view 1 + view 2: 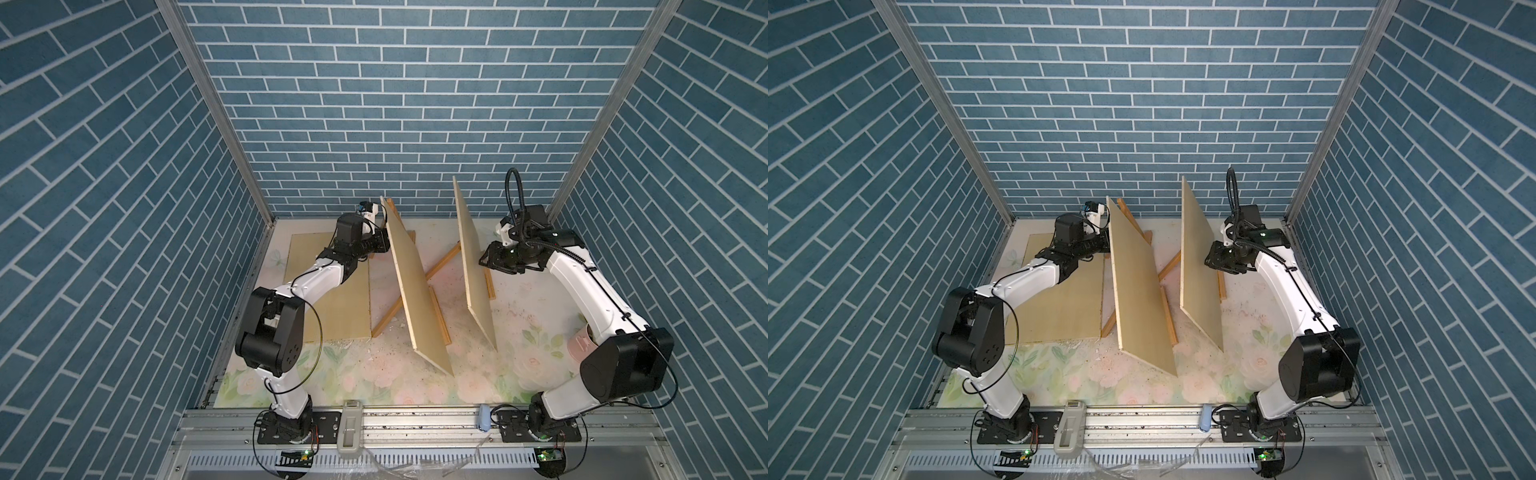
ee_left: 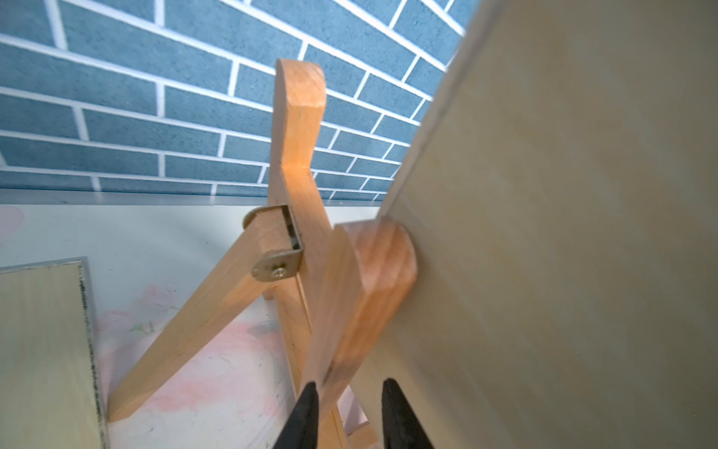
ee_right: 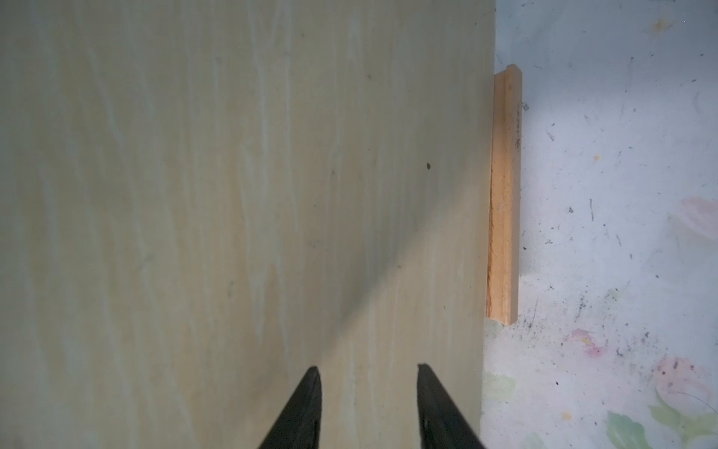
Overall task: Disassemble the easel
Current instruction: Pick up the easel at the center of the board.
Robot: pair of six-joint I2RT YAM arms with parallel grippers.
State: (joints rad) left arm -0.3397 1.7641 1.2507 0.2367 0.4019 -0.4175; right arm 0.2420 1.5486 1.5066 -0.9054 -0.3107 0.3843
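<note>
**Easel upright, one gripper at each standing board**

My left gripper (image 2: 347,392) is tucked behind the middle board (image 1: 415,291), which leans at the centre of both top views. In the left wrist view my two black fingertips (image 2: 309,400) sit partway apart at the bottom edge of the frame. A wooden leg of the easel (image 2: 299,128) runs down into the gap between them. One fingertip looks to be against the wood, and a sliver of table shows between the wood and the other fingertip. I cannot tell whether I really have a grip on it.

The easel stands behind that board, its rounded top showing in front of the brick wall (image 2: 116,97) at upper centre of the frame. A metal hinge bracket (image 2: 277,268) joins its rear leg just below the middle.

My right gripper (image 3: 369,373) is open with nothing between the fingers. It faces the broad side of the second board (image 1: 476,270), which stands on edge right of centre in both top views. I cannot tell whether the tips touch it. A short ledge strip (image 3: 505,194) lies along that board's edge, at the right of the right wrist frame.

A third board (image 1: 332,303) lies flat on the floral mat (image 1: 374,382), left of centre beneath my left arm. A long wooden strut (image 1: 442,264) shows between the two standing boards.
</note>
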